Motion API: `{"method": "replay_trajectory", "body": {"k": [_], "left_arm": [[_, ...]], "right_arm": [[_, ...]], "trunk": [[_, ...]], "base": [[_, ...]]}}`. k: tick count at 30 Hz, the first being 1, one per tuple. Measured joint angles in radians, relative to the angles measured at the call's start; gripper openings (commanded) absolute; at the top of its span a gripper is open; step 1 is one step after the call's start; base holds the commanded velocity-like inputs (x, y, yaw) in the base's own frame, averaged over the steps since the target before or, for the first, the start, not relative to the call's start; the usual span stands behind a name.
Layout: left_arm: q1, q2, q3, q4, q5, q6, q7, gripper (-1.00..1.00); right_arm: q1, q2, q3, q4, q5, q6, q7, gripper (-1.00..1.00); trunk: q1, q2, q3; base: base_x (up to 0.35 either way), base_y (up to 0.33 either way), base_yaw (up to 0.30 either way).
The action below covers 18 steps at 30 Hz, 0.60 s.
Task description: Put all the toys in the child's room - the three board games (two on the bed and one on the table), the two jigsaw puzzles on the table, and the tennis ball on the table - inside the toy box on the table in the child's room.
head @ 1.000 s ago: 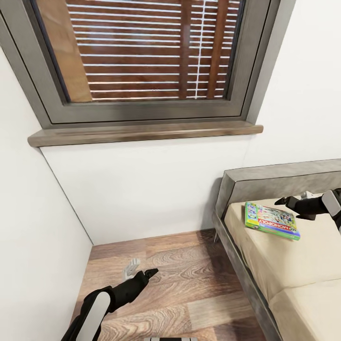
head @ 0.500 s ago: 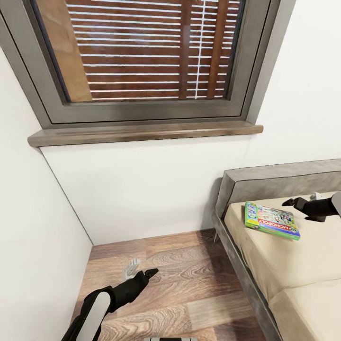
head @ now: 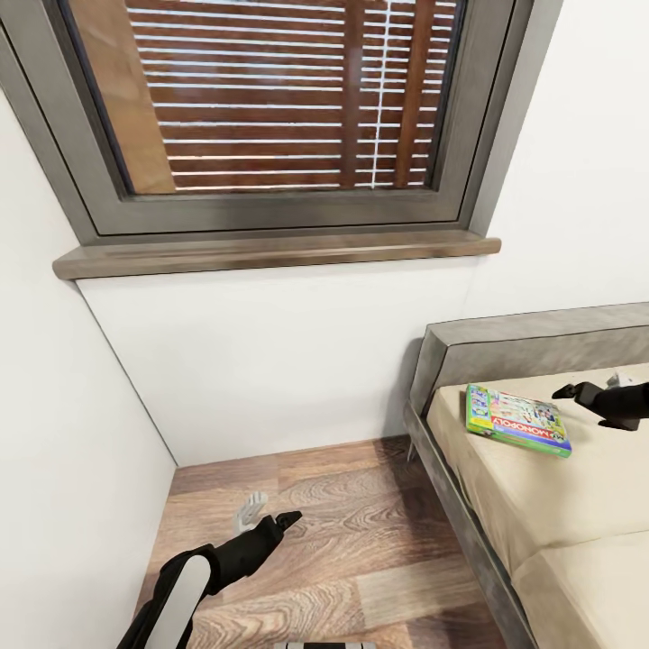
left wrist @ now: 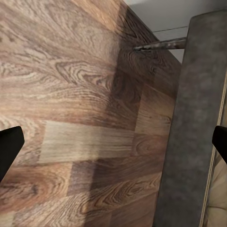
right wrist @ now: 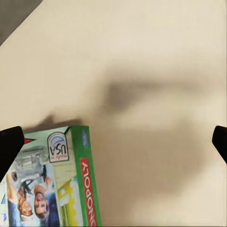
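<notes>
In the head view, the Monopoly board game (head: 518,420) lies flat on the beige bed (head: 541,505), at the right of the frame, near the grey headboard. The right gripper (head: 590,389) hangs just to the right of the box, above the mattress, with its fingers spread apart and nothing between them. It is not touching the box. The box's long side runs from the left toward the lower right. The left gripper (head: 268,512) is low in the lower left, over the wood floor (head: 361,541), also spread apart and empty. It is well apart from the game, so the right arm looks like the one to grab it.

In the left wrist view, there is wood floor and the grey bed frame (left wrist: 191,142).

In the right wrist view, the Monopoly box (right wrist: 52,182) sits in the lower left corner on the mattress (right wrist: 142,71). The gripper would need to move that way to get over it.
</notes>
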Motion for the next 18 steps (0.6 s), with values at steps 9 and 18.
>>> {"method": "replay_trajectory", "body": {"k": [9, 18], "left_arm": [[0.0, 0.0, 0.0, 0.0, 0.0, 0.0, 0.0, 1.0], [0.0, 0.0, 0.0, 0.001, 0.0, 0.0, 0.0, 1.0]], "right_arm": [[0.026, -0.008, 0.001, 0.0, 0.0, 0.001, 0.016, 1.0], [0.049, -0.009, 0.004, 0.0, 0.011, 0.0, 0.107, 1.0]], "trunk": [[0.0, 0.0, 0.0], [0.0, 0.0, 0.0]], "base": [[0.0, 0.0, 0.0], [0.0, 0.0, 0.0]]}}
